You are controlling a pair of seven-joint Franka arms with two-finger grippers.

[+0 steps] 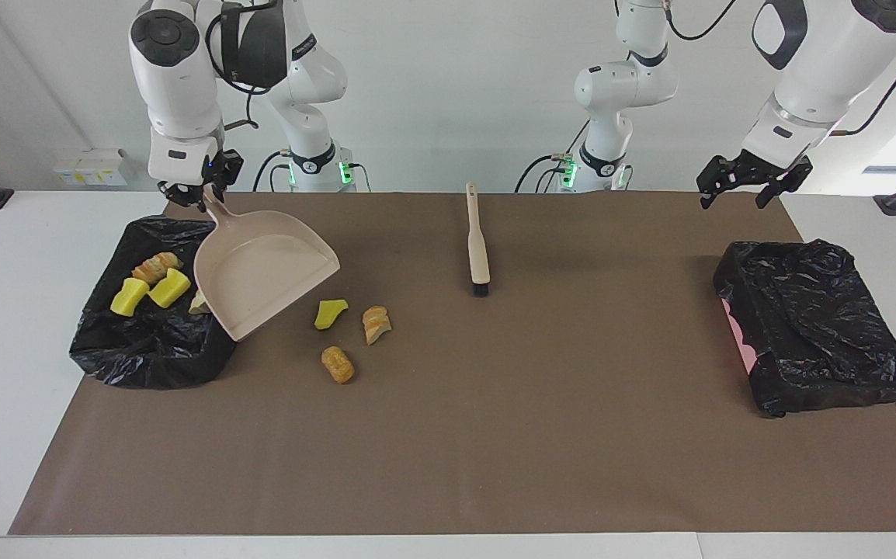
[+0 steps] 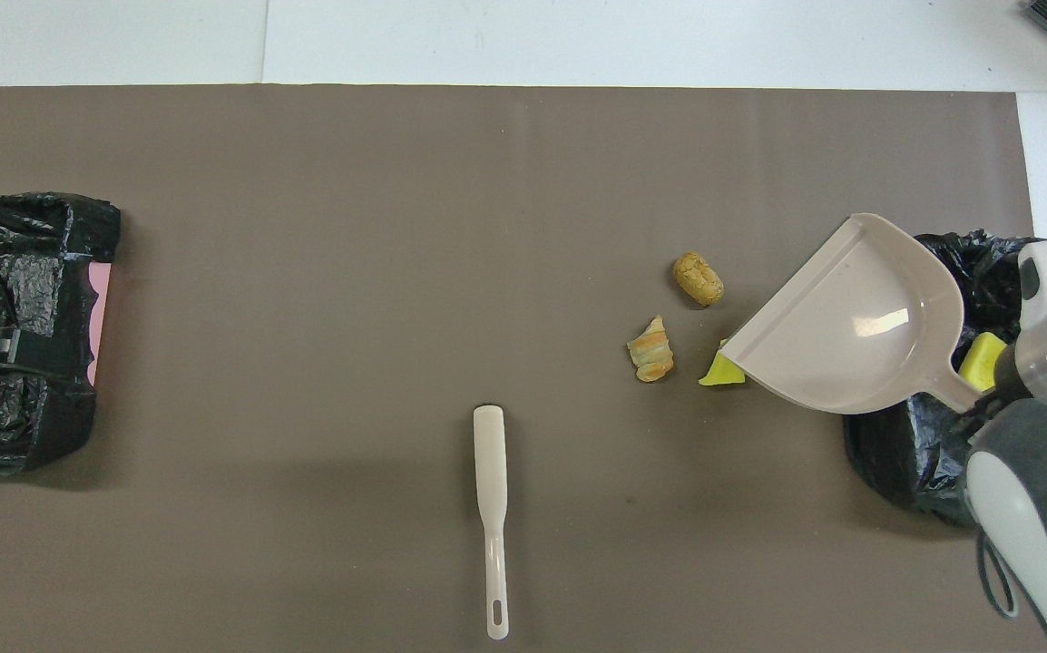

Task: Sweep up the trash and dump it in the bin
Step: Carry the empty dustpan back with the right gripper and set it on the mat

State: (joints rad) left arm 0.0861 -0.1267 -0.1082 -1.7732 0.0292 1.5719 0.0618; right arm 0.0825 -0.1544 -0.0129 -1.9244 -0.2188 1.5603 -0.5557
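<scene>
My right gripper (image 1: 210,196) is shut on the handle of the beige dustpan (image 1: 265,272), over the edge of the black-bagged bin (image 1: 145,349) at the right arm's end. The pan is tilted and shows nothing inside (image 2: 850,326). In the bin lie two yellow sponge chunks (image 1: 130,297) (image 1: 169,288), a bread lump (image 1: 155,268), and one scrap (image 1: 199,303) half hidden by the pan. On the mat beside the pan lie a yellow chunk (image 1: 331,313) (image 2: 723,370) and two bread lumps (image 1: 376,323) (image 1: 338,363). My left gripper (image 1: 731,198) waits open in the air.
A beige hand brush (image 1: 479,244) (image 2: 491,517) lies on the brown mat (image 1: 494,435) mid-table, nearer to the robots than the scraps. A second black-bagged bin (image 1: 813,326) (image 2: 15,326) sits at the left arm's end.
</scene>
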